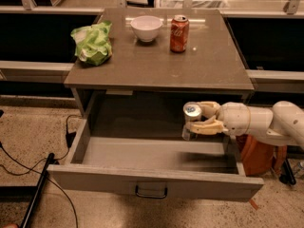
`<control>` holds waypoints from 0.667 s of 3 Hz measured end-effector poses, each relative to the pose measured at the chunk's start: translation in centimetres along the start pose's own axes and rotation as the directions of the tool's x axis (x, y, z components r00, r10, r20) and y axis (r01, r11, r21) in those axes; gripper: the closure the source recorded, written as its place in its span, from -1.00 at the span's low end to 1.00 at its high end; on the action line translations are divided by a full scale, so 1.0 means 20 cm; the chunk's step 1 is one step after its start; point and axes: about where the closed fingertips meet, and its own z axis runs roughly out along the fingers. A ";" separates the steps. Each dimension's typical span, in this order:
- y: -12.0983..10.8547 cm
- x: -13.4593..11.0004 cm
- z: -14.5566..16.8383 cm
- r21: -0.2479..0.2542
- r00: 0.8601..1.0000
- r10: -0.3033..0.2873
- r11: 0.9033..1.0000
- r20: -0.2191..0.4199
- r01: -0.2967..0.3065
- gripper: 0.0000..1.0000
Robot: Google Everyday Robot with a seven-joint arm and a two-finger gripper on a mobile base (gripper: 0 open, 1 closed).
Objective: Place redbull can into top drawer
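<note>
The top drawer [152, 186] stands pulled open under the grey-brown table, its front panel with a small dark handle [151, 192] facing me. My gripper [198, 118] reaches in from the right on a white arm and is shut on the redbull can [190, 120], a slim can with a shiny silver top. It holds the can upright inside the open drawer, just above the floor at the right side and below the tabletop edge.
On the tabletop [209, 65] stand a red cola can [179, 33], a white bowl [146, 28] and a green chip bag [93, 43]. An orange-brown bag [259, 156] sits on the floor right of the drawer. Black cables [28, 165] lie at left.
</note>
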 end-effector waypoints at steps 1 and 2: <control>0.03 0.12 0.00 -0.001 0.999 0.020 1.000 0.029 -0.020 1.00; 0.03 0.17 -0.01 0.003 0.999 0.013 1.000 0.044 -0.013 1.00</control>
